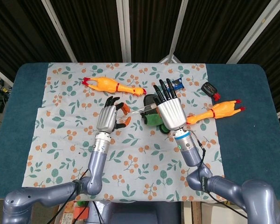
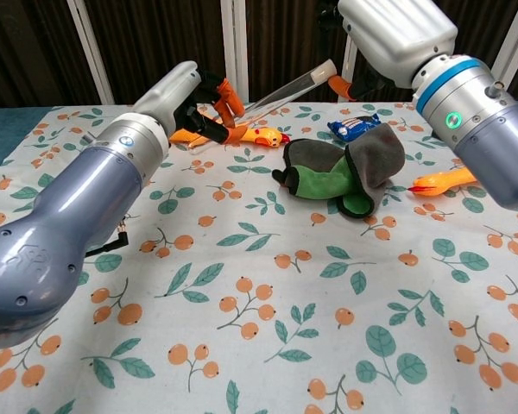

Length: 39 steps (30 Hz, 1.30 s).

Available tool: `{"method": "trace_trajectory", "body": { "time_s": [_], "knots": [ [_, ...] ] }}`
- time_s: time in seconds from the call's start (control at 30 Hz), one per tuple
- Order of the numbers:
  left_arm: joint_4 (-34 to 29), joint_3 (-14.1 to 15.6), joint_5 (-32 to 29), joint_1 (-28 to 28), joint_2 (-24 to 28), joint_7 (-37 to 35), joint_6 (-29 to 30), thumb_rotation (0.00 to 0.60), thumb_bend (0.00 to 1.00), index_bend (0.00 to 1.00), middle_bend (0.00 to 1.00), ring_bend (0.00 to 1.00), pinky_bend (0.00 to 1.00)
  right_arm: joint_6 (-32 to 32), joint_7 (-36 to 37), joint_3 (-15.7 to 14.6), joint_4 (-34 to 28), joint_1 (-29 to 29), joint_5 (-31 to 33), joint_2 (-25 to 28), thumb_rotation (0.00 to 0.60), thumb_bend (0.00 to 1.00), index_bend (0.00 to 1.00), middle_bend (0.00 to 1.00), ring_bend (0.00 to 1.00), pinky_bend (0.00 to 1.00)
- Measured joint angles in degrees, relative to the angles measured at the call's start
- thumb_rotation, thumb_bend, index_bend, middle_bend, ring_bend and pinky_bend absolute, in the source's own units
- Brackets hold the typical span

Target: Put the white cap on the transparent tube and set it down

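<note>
Both hands are up over the middle of the leaf-and-berry tablecloth [image 1: 130, 158], and between them runs the transparent tube [image 2: 281, 90], slanting upward from left to right in the chest view. The left hand [image 1: 107, 117] has its fingers curled around the lower end of the tube, orange fingertips [image 2: 227, 97] closed in on it. At the upper end sits the white cap [image 2: 325, 69], already on the tube's tip, just beside the right hand [image 1: 171, 110]. From the head view that right hand shows its silver back with black fingers stretched forward and only slightly apart; whether anything on its underside is pinching the cap or the tube, I cannot tell, since the palm side is hidden in both views. The tube is off the cloth, held in the air above the crumpled green and grey cloth [image 2: 345, 177], which lies under and just left of the right hand. Beyond the left hand lies a rubber chicken [image 1: 113, 86], stretched across the far part of the tablecloth. A second rubber chicken [image 1: 217, 111] lies off to the right of the right hand, near a small black device [image 1: 208, 87] on the blue table [image 1: 252, 121]. A small blue packet [image 2: 355, 126] sits just past the crumpled cloth.
</note>
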Motion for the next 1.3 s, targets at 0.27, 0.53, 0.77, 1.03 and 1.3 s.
{"method": "trace_trajectory", "body": {
  "time_s": [0.27,0.53,0.77,1.03,1.3],
  "knots": [
    [0.0,-0.12,0.4,-0.34,-0.17,-0.21,0.21,0.6,0.8,0.66,0.66,0.14,0.0,-0.35,-0.38,-0.12,-0.69,-0.32,0.21,0.59,0.6,0.41,0.4,0.19,0.02,0.01],
    [0.27,-0.16,0.86,-0.54,-0.29,-0.62,0.49,0.6,0.8,0.66,0.66,0.14,0.0,-0.92,-1.45,-0.21,-2.03,-1.01,0.92,1.68,0.6,0.41,0.12,0.1,0.0,0.01],
    [0.41,0.17,1.38,-0.52,-0.54,-1.16,0.73,0.6,0.8,0.66,0.66,0.14,0.0,-1.28,-2.11,-0.3,-2.8,-1.58,1.45,2.38,0.6,0.41,0.08,0.08,0.0,0.01],
    [0.32,1.4,2.17,0.38,-0.04,-1.71,0.87,0.6,0.8,0.66,0.66,0.15,0.0,-1.72,-2.36,-0.58,-3.11,-2.69,2.36,3.26,0.6,0.41,0.08,0.07,0.0,0.0],
    [-0.49,3.14,2.87,2.16,0.92,-2.38,1.11,0.6,0.8,0.66,0.66,0.15,0.0,-1.57,-2.77,-0.39,-3.51,-3.37,2.79,4.42,0.6,0.41,0.08,0.07,0.0,0.01]
  ]
}}
